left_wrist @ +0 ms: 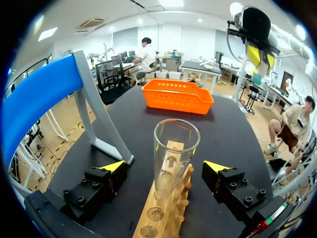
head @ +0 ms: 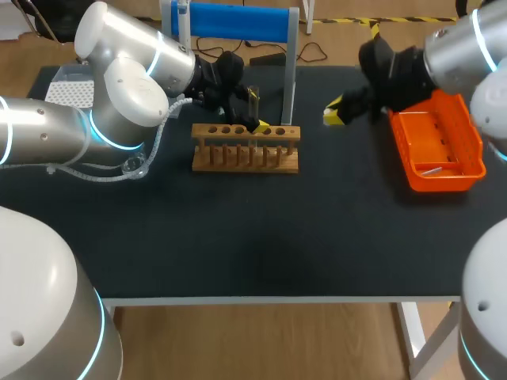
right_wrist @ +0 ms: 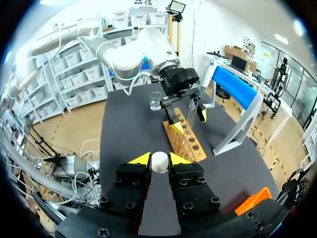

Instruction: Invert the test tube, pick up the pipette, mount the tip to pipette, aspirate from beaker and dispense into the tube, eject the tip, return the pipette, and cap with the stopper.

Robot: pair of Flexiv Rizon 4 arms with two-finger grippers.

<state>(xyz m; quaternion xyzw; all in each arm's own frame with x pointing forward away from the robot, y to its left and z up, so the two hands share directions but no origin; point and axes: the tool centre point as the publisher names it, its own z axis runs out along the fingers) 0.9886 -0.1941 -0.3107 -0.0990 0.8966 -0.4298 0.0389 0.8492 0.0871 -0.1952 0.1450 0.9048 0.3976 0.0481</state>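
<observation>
Left end effector [left_wrist: 164, 167] spread around test tube [left_wrist: 176, 141], base hidden in rack [left_wrist: 148, 220]. Right end effector [right_wrist: 159, 159], 2 o'clock, pinches half-hidden stopper [right_wrist: 159, 162].

Clear glossy glass test tube [left_wrist: 174, 153], pale bare wood rack [head: 245, 149], matt dark cloth-like bench [head: 277, 237] under the rack, glossy orange plastic basket [head: 440, 142], smooth white stopper [right_wrist: 159, 161] between matt black fingers [right_wrist: 132, 183]

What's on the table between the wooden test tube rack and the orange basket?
Only bare black table, as the head view shows. The right gripper hangs above that stretch, nearer the basket.
</observation>
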